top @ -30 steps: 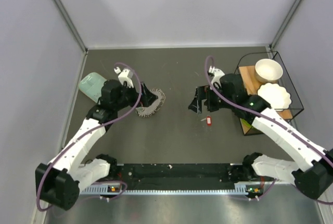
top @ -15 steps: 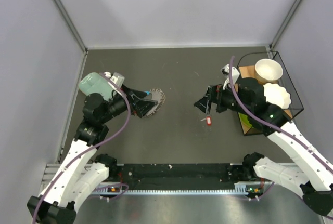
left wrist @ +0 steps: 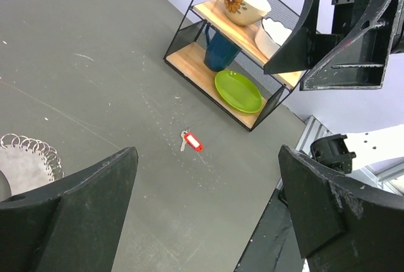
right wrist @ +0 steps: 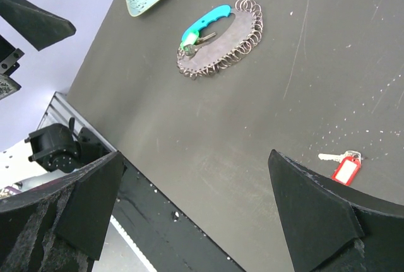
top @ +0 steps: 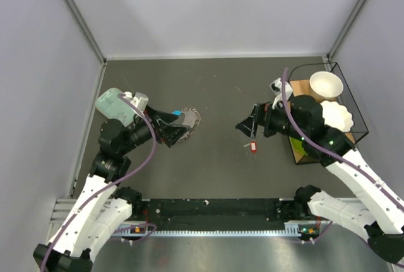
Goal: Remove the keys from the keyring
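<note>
1. Since the earlier frame the left arm has risen, and the left end effector (top: 172, 127) now reaches the keyring (right wrist: 218, 35) from the left. The right end effector (top: 247, 127) has also risen.
2. A red-tagged key (top: 254, 146) lies loose on the table just below the right end effector. A green-headed key (right wrist: 187, 46) sits at the keyring's blue loop, apparently still attached.
3. Risks: the keys are tiny against widely spread fingers, so a closing pinch may miss or skid. If the keyring is not pinned, pulling would likely drag it whole. The right arm could knock the rack.
4. Both end effectors are spread wide and hold nothing. Whether the left one touches the keyring, I cannot tell.
</note>
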Controlling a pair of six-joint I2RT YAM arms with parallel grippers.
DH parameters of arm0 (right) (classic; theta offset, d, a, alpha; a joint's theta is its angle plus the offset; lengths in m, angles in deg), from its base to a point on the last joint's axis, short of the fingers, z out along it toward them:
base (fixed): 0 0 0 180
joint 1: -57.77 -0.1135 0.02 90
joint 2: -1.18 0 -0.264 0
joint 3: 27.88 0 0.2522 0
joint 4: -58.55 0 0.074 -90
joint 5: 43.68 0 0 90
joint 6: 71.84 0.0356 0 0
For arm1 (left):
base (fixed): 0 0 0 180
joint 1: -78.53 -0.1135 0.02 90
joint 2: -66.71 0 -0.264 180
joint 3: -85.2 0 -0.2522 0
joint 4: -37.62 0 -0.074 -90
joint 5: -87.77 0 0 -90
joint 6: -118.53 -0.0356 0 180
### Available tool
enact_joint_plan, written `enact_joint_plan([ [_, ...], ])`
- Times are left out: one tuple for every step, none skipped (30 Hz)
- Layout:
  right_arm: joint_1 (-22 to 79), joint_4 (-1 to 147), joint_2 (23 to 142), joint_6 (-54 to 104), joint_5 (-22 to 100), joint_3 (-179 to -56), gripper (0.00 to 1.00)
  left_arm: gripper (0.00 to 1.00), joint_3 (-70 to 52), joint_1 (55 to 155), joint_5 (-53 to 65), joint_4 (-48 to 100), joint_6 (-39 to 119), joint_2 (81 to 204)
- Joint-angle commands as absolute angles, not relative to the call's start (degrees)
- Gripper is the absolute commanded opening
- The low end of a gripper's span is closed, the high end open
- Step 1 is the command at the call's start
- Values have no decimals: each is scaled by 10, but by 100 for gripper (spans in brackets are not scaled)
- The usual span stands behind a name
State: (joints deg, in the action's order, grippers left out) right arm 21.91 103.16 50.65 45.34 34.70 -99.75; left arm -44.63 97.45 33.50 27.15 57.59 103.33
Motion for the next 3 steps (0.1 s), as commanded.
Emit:
enact_joint_plan([
  [215,999,486,458,352,-996,99,99,-446,973,339,307,579,1025],
  [215,999,485,459,355,-996,99,99,-446,973,340,306,579,1024],
  [215,998,484,459,359,-996,99,99,-446,973,339,307,578,1024],
])
